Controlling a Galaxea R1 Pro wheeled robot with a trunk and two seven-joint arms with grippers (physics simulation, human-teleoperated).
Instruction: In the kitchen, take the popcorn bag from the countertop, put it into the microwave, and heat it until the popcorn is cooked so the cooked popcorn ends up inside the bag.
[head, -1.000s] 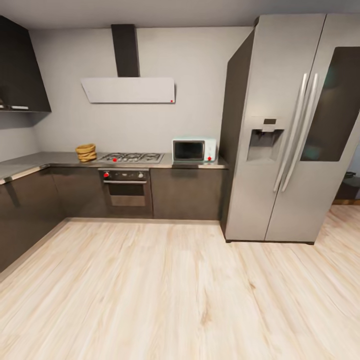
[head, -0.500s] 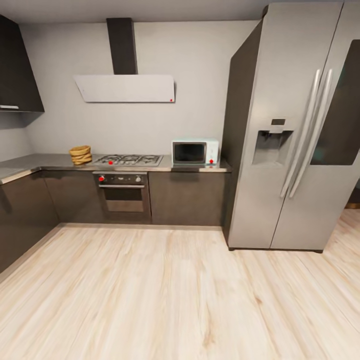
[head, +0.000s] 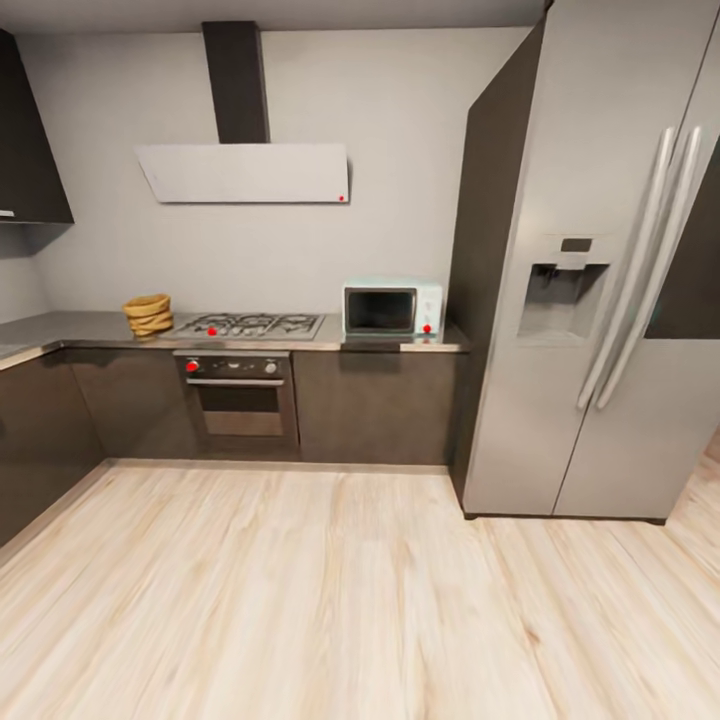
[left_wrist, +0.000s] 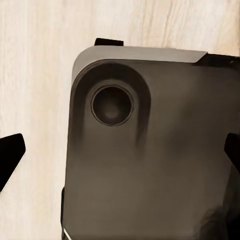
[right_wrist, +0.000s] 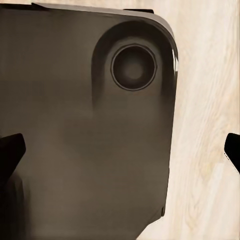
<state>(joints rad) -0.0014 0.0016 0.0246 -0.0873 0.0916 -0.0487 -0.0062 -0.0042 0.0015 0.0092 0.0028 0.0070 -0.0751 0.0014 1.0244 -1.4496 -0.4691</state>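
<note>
a home kitchen (head: 400, 150): grey walls, dark cabinets (head: 375, 405) under a grey metal countertop (head: 90, 328), a steel gas hob (head: 250, 324) above a built-in oven (head: 238, 392), a flat white extractor hood (head: 245, 172), a pale blue microwave (head: 392, 308), a tall steel fridge (head: 600, 270) and a light wood floor (head: 330, 600).

Even, bright, diffuse light; source not seen. Faint sheen on countertop (head: 90, 328). Refrigerator (head: 590, 270) lines slanted at head-view edge. Wrist views soft, slightly blurred.
</note>
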